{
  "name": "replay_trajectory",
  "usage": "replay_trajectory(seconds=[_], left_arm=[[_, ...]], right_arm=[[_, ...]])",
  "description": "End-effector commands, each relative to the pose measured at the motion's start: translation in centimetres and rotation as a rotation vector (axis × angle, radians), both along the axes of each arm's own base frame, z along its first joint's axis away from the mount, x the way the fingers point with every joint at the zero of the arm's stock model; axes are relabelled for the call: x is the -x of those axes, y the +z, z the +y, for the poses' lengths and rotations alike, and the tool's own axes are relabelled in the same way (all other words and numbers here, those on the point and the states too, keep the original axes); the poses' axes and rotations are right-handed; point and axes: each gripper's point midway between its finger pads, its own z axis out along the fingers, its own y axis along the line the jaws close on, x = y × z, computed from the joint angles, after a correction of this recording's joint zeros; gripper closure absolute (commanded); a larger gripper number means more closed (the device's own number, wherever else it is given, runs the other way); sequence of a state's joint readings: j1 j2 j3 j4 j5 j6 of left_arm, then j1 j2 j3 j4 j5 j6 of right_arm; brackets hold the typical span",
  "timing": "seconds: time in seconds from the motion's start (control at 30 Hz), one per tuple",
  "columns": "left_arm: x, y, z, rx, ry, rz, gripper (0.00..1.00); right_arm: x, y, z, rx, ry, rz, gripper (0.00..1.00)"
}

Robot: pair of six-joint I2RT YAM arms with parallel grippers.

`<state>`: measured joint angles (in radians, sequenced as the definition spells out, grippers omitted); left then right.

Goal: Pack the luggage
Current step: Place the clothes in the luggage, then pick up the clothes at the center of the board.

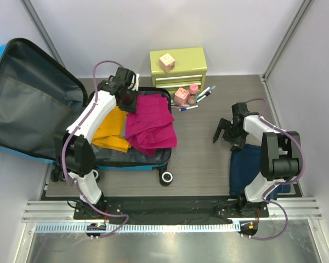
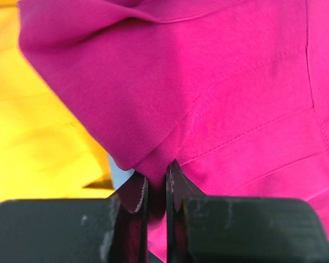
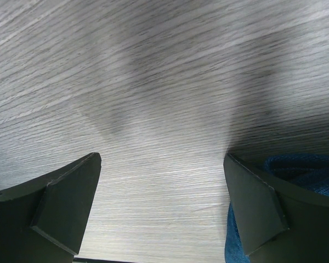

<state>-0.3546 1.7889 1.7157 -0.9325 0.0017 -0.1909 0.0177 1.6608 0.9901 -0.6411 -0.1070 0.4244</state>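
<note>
our left gripper (image 2: 156, 183) is closed on a fold of the pink cloth (image 2: 219, 109). that cloth lies mostly inside the luggage (image 1: 148, 164), with its right edge spilling over the rim. to its left in the same half lies a yellow cloth (image 1: 111, 134).

the luggage sits open on the left side of the surface (image 1: 208, 153). its lid (image 1: 27, 93) is thrown back to the left, dark lining up, with nothing in it.

our right gripper (image 3: 162, 159) hangs wide open and empty just above the surface. beside it a blue cloth (image 1: 252, 170) lies outside the luggage, partly under the right arm.

we judge the packing about halfway:
- three cloths are in, though the pink one is not yet let go or tucked inside the rim.
- the blue cloth has to be picked up and carried across.
- the lid has to be folded over and shut.

near the green chest (image 1: 178, 68) at the back lie some pens (image 1: 200, 98) and small pink things (image 1: 183, 96), perhaps toys. we cannot tell whether they belong in the luggage.
</note>
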Motion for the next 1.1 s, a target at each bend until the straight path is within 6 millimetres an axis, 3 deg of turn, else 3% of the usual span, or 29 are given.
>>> replay_trajectory(seconds=[0.0, 0.13, 0.2, 0.3, 0.33, 0.43, 0.47, 0.7, 0.87, 0.93, 1.07], left_arm=[[-3.7, 0.1, 1.4, -0.009, -0.005, -0.11, 1.0], [-4.4, -1.1, 2.3, -0.022, 0.023, -0.081, 1.0], [-4.5, -1.4, 2.4, -0.028, 0.03, -0.075, 0.92], [-4.7, -1.8, 3.0, -0.053, 0.067, -0.058, 0.57], [-4.6, -1.7, 3.3, -0.056, 0.089, -0.052, 0.4], [-4.6, -0.8, 4.7, -0.092, 0.162, -0.07, 0.17], [-4.5, 0.1, 5.1, -0.085, 0.194, -0.085, 0.14], [-3.6, 5.4, 6.5, -0.029, 0.319, -0.192, 0.02], [-2.8, 8.1, 4.2, 0.117, 0.278, -0.233, 0.0], [-2.5, 8.7, 3.3, 0.161, 0.268, -0.236, 0.0], [-1.4, 8.2, 0.3, 0.2, 0.213, -0.227, 0.0]], right_arm=[[1.1, -0.5, -0.7, 0.031, 0.004, 0.041, 0.0], [1.4, -0.6, -0.7, 0.034, 0.005, 0.044, 0.0], [1.5, -0.7, -0.8, 0.034, 0.005, 0.047, 0.0], [1.5, -0.5, -0.8, 0.036, 0.004, 0.045, 0.0], [1.4, -0.3, -0.8, 0.038, 0.005, 0.036, 0.0], [1.1, 0.4, -1.0, 0.049, 0.001, 0.022, 0.0], [0.9, 1.1, -1.2, 0.061, 0.001, 0.014, 0.0], [1.1, 5.7, -4.0, 0.214, -0.029, -0.016, 0.01], [2.0, 9.4, -6.0, 0.324, -0.071, -0.05, 0.0], [2.6, 9.7, -6.5, 0.352, -0.081, -0.032, 0.0], [5.6, 6.9, -6.3, 0.342, -0.091, 0.075, 0.02]])
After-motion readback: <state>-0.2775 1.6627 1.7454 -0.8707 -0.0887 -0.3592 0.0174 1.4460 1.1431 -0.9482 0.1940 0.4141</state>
